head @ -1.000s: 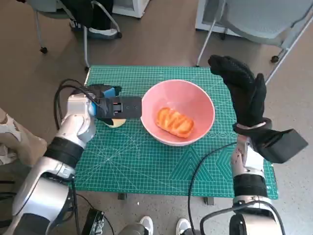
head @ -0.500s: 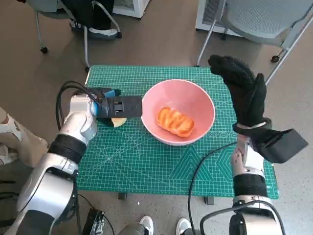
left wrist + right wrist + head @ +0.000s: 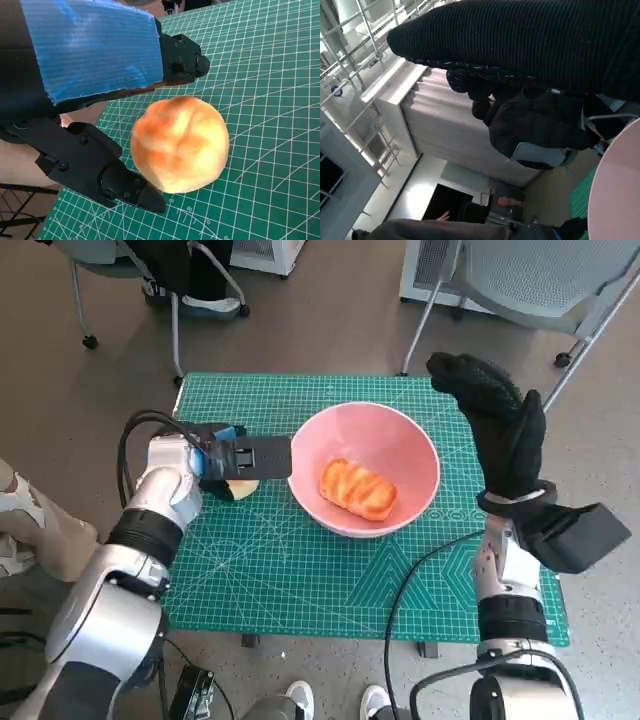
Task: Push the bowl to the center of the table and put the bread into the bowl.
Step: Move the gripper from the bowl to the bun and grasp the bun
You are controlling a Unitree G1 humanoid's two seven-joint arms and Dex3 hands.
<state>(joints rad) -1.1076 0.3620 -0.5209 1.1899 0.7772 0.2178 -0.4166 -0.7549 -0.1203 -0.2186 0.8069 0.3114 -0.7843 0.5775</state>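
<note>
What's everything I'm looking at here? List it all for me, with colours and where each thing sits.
mat: one, green with a grid, covering the table.
bowl: one, pink, near the mat's middle.
bread: one, golden and glazed, inside the bowl.
round bun: one, pale orange, on the mat beside the bowl, between the left hand's fingers.
chairs: two, grey, beyond the table.
people: several, one in dark clothing, seated in the background.
left hand: black with blue tape, around the bun.
right hand: black glove, raised beside the bowl, holding nothing.

Small ruler numerals along cutting mat (image 3: 260,75) edge, too blurred to read
</note>
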